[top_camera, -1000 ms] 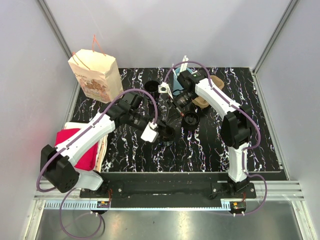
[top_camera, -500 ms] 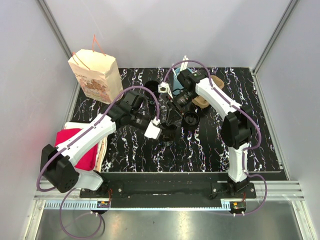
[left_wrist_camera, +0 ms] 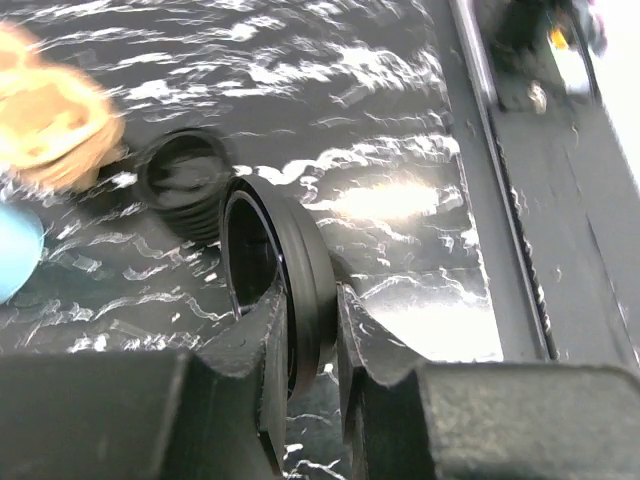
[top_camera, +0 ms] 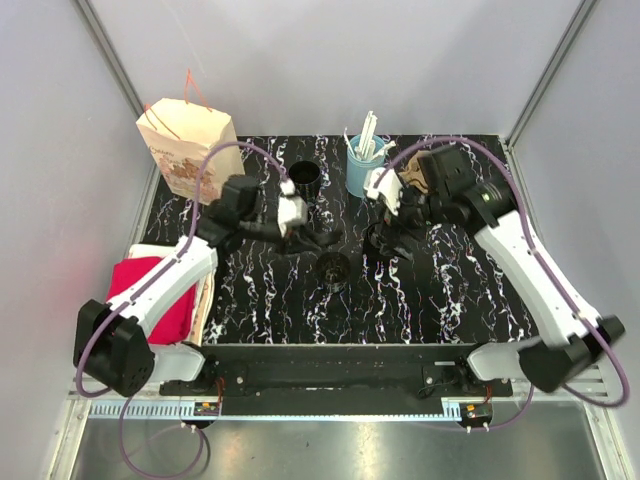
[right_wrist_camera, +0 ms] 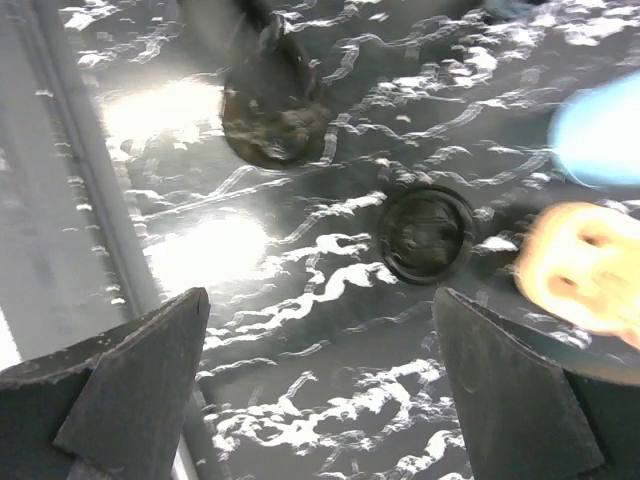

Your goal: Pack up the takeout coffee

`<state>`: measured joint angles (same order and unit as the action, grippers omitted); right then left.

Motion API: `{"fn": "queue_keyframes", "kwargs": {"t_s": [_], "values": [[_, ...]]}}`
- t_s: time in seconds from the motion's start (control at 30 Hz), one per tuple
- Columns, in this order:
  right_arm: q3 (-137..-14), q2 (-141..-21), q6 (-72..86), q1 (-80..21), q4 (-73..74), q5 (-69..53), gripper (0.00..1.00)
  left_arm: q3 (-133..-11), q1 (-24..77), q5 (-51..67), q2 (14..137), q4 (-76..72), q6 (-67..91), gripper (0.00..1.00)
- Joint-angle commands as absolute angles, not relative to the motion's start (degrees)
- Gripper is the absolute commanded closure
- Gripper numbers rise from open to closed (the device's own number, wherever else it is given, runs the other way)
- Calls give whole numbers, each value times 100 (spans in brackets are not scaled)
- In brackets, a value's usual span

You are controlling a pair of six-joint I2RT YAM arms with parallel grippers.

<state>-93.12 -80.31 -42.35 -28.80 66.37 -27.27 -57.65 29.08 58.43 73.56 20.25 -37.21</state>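
While straws [top_camera: 368, 128] fill light-blue cup [top_camera: 358, 178], takeout coffee [right_wrist_camera: 425, 232] sits unlidded.

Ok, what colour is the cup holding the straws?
Light blue. The cup shows best in the top external view.

Two arms, the left arm [top_camera: 165, 285] and the right arm [top_camera: 530, 272], both have glossy white shells with black joints between the links. A thin purple cable [top_camera: 204, 180] loops along each. Their chunky black bases [top_camera: 108, 352] are bolted to a black rail [top_camera: 330, 378]. Each wrist carries a small white camera block [top_camera: 292, 212]. The fingers [right_wrist_camera: 130, 385] are matte dark grey wedges.
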Motion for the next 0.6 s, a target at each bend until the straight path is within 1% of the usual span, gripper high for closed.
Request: {"fn": "queue_keyframes", "kwargs": {"t_s": [0.0, 0.03, 0.1, 0.13, 0.17, 0.2, 0.23, 0.27, 0.3, 0.33, 0.37, 0.4, 0.47, 0.5, 0.57], "values": [[-8440, -7182, -4446, -3005, 5213, -2004, 2, -5774, 2251, 6740, 7672, -896, -218, 100], [-8342, -7068, -4508, -3049, 5081, -2013, 3, -5835, 2067, 6863, 7986, -1236, 972, 100], [-8140, -6830, -4587, -3189, 4756, -2030, 4, -6160, 1934, 6952, 8322, -1685, 1816, 100], [-8113, -6759, -4623, -3217, 4694, -2065, 5, -6239, 1847, 7048, 8619, -1835, 2524, 100], [-8121, -6767, -4658, -3269, 4659, -2074, 5, -6266, 1828, 7092, 8761, -2420, 2914, 100], [-8147, -6785, -4710, -3374, 4650, -2066, 6, -6206, 1802, 7128, 8867, -2913, 3832, 100], [-8174, -6863, -4746, -3427, 4658, -2048, 7, -6101, 1776, 7119, 9033, -3475, 4337, 100], [-8243, -6899, -4763, -3480, 4650, -2022, 8, -6030, 1758, 7110, 9131, -4620, 4846, 100], [-8288, -6960, -4807, -3585, 4641, -2004, 8, -5942, 1749, 7119, 9236, -5223, 5887, 100], [-8332, -7065, -4816, -3629, 4658, -2013, 9, -5924, 1732, 7102, 9481, -5812, 6446, 100], [-8419, -7110, -4816, -3665, 4658, -2030, 10, -5933, 1723, 7093, 9623, -7036, 7008, 100], [-8455, -7154, -4816, -3709, 4667, -2091, 11, -5976, 1714, 7067, 9772, -7649, 8101, 100], [-8516, -7294, -4816, -3832, 4623, -2127, 14, -6073, 1705, 6917, 10133, -8678, 8900, 100], [-8525, -7338, -4825, -3867, 4606, -2127, 15, -6099, 1714, 6873, 10195, -8701, 9130, 100], [-8525, -7470, -4816, -3964, 4492, -2109, 17, -6047, 1705, 6829, 10160, -8666, 9036, 100]]}}
